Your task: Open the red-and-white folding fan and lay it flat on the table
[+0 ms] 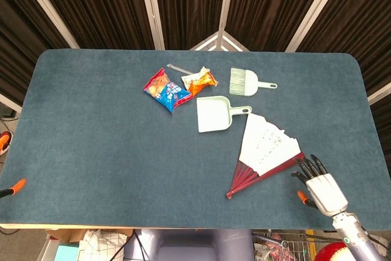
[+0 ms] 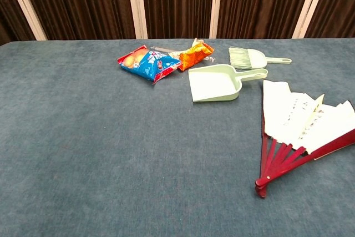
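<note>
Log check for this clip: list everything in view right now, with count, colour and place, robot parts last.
folding fan: 1, red ribs and white leaf, spread open, flat on table, right of centre
dustpan: 1, pale green, just up-left of fan
hand brush: 1, pale green, behind dustpan
blue snack bag: 1, centre rear
orange snack bag: 1, right of blue one
table: 1, blue-grey cloth
right hand: 1, white with black fingers, open, beside fan's right edge
</note>
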`<state>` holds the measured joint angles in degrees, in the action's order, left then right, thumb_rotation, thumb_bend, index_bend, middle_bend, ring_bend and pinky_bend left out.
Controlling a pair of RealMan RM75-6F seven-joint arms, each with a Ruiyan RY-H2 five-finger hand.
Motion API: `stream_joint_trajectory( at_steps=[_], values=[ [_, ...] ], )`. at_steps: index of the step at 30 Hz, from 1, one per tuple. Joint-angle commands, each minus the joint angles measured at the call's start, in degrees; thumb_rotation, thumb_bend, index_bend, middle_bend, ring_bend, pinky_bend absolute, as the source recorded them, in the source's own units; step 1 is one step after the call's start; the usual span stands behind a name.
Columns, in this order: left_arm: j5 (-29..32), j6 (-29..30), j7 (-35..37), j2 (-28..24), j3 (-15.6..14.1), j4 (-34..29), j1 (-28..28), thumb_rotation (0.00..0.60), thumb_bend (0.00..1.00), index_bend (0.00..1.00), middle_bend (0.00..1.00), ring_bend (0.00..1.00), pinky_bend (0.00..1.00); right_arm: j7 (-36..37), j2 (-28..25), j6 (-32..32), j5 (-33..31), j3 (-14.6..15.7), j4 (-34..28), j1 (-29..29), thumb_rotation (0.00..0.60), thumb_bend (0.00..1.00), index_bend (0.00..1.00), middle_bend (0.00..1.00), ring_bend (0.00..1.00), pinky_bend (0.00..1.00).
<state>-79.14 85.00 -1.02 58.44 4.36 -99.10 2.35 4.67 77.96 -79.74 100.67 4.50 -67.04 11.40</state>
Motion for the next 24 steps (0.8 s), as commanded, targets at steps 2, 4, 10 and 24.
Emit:
stream_joint_trajectory(
  at_steps=[2,4,10,24],
  values=[
    [0.52,-0.13,-0.3,0.21,0.28,0.01,0.15,0.6,0.16,0.0,0.0,0.0,0.0,-0.64,1.82,1.98,-0.38,-0.09,0.76,1.16,0.6,0.36,0.37,0.12,0.11,0.04],
    [0.82,-0.24,-0.69,0.42,0.38,0.01,0.25,0.6,0.16,0.0,0.0,0.0,0.0,-1.33,2.71,3.01,-0.35,-0.11,1.34,1.84,0.6,0.36,0.37,0.12,0.11,0.04],
    [1.39,-0.67,-2.01,0.9,0.48,0.03,0.58,0.6,0.16,0.0,0.0,0.0,0.0,-1.77,4.61,5.69,-1.04,-0.32,2.07,3.34,0.6,0.36,0.37,0.12,0.11,0.04],
    [2.7,-1.04,-4.18,1.64,0.8,-0.11,0.95,0.6,0.16,0.0,0.0,0.0,0.0,-2.57,6.8,6.82,-1.53,-0.96,1.86,5.39,0.6,0.36,0.37,0.12,0.11,0.04]
  ],
)
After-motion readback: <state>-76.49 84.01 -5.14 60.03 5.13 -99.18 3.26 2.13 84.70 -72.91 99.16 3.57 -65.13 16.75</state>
